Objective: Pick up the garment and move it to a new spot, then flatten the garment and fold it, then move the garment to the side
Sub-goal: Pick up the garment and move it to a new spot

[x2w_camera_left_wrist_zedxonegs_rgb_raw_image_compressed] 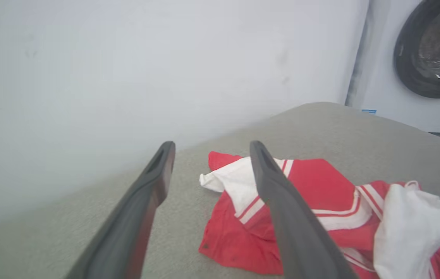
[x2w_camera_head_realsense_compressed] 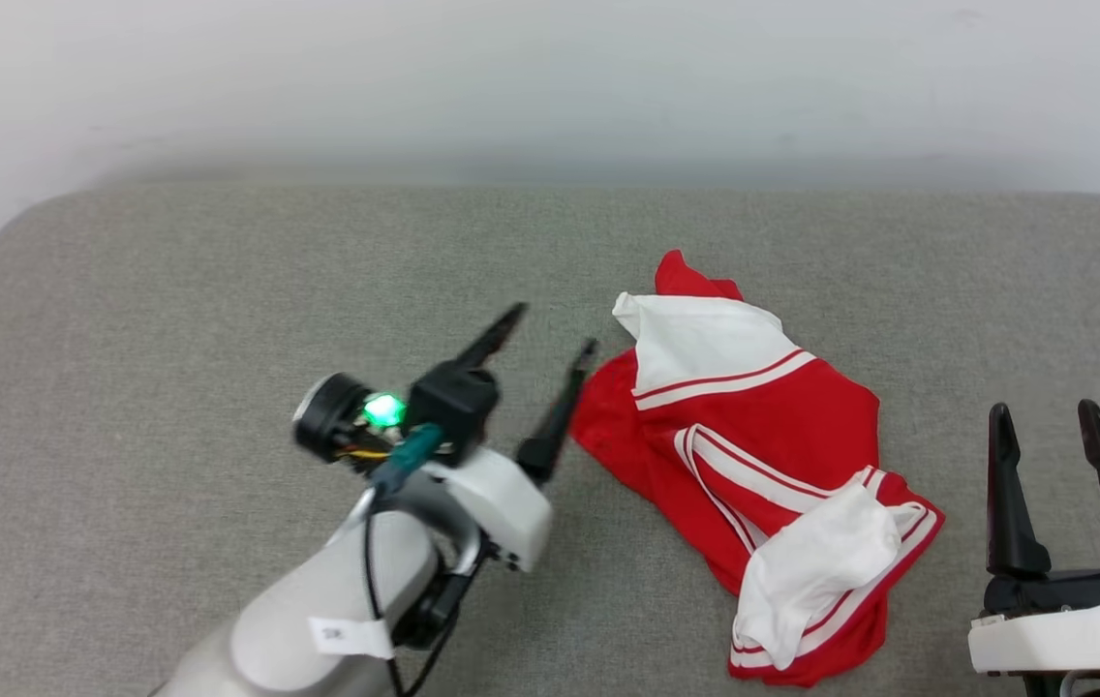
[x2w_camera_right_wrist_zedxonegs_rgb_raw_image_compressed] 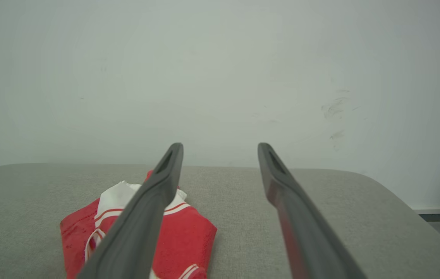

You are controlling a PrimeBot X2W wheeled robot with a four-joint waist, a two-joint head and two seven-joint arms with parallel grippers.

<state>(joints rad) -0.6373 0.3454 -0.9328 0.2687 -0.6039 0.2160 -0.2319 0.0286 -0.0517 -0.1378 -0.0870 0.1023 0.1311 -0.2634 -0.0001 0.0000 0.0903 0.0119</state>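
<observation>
My left gripper (x2w_camera_head_realsense_compressed: 555,327) stands wide open with nothing between its fingers. Its inner finger is raised well clear of the left hem of the garment (x2w_camera_head_realsense_compressed: 753,436), and it does not touch the cloth. My right gripper (x2w_camera_head_realsense_compressed: 1044,409) is likewise spread and empty, parked near the heap's other side.

The garment sits crumpled on the grey padded surface (x2w_camera_head_realsense_compressed: 221,290), right of centre, between the two grippers. One white sleeve (x2w_camera_head_realsense_compressed: 695,339) is folded over at the far end and another (x2w_camera_head_realsense_compressed: 816,561) is bunched at the near end.

My worries from here:
- **Snagging:** if I swing the left arm sideways after lowering it, that inner finger may catch the hem and drag the pile askew.
- **Bad pinch:** if I close on the red edge as it lies, I may take several layers, or only one. The shirt would then lift as a twisted rope rather than hang open.
- **Weak hold:** the bunched sleeve is tempting, but it would probably pull loose.
- **Hidden print:** no print shows, so I cannot judge which face is up for flattening.
</observation>
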